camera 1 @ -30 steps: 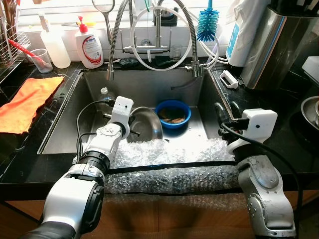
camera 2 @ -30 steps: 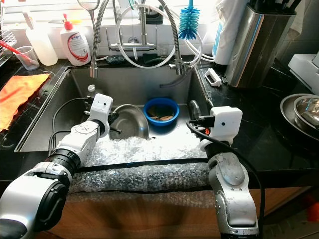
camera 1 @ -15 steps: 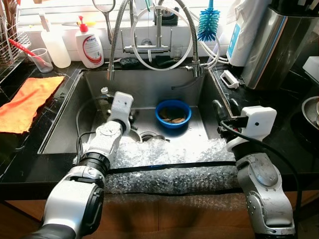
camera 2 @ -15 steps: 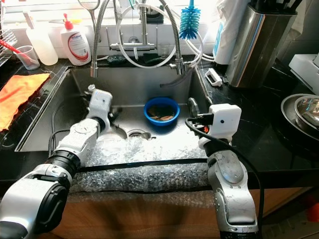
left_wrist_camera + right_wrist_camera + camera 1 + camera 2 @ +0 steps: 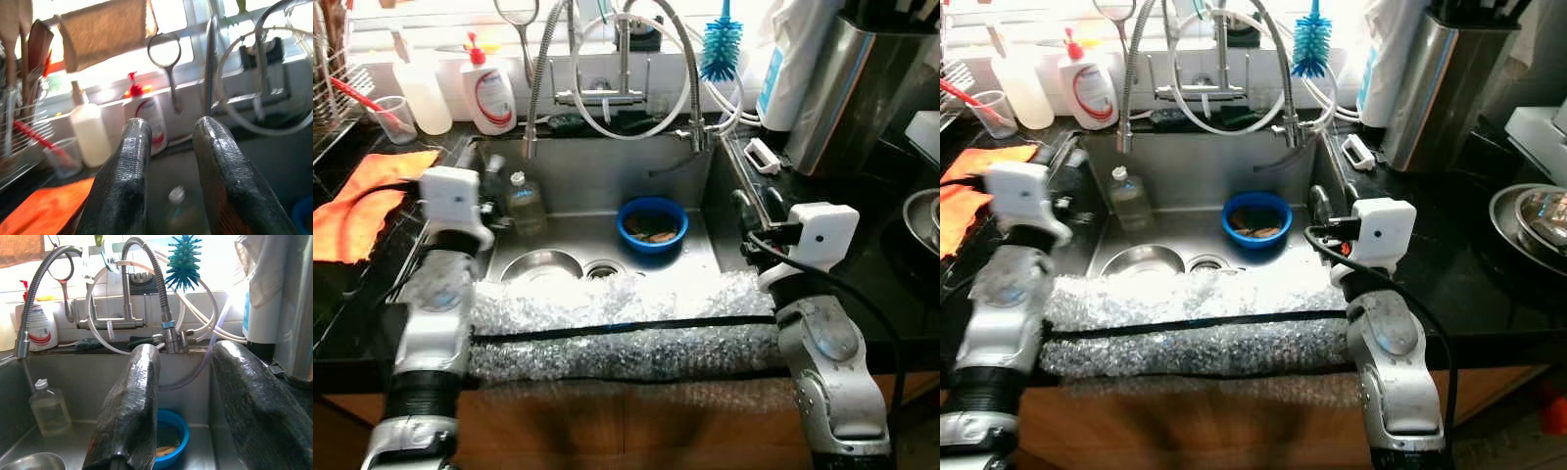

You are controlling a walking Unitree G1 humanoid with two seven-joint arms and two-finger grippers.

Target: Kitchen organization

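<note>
A steel bowl (image 5: 540, 266) lies upright on the sink floor, left of the drain (image 5: 603, 268). Behind the drain stands a blue bowl (image 5: 652, 220) with scraps inside. A small clear bottle (image 5: 523, 201) is in the sink's back left corner. My left gripper (image 5: 492, 181) hangs above the sink's left edge, beside that bottle, open with nothing between its fingers (image 5: 127, 166). My right gripper (image 5: 756, 206) hovers over the sink's right edge, open and empty, pointing toward the faucet and the blue bowl (image 5: 171, 435).
Bubble wrap (image 5: 617, 328) covers the sink's front rim. An orange cloth (image 5: 362, 201) lies on the left counter by a dish rack. Soap bottles (image 5: 491, 93), faucet hoses (image 5: 626, 69) and a blue brush (image 5: 721, 44) line the back. A steel canister (image 5: 862, 88) stands at right.
The steel bowl, held tilted by my left gripper a second ago, now lies flat in the sink. My left arm has swung up and left to the sink's edge. The right arm stayed.
</note>
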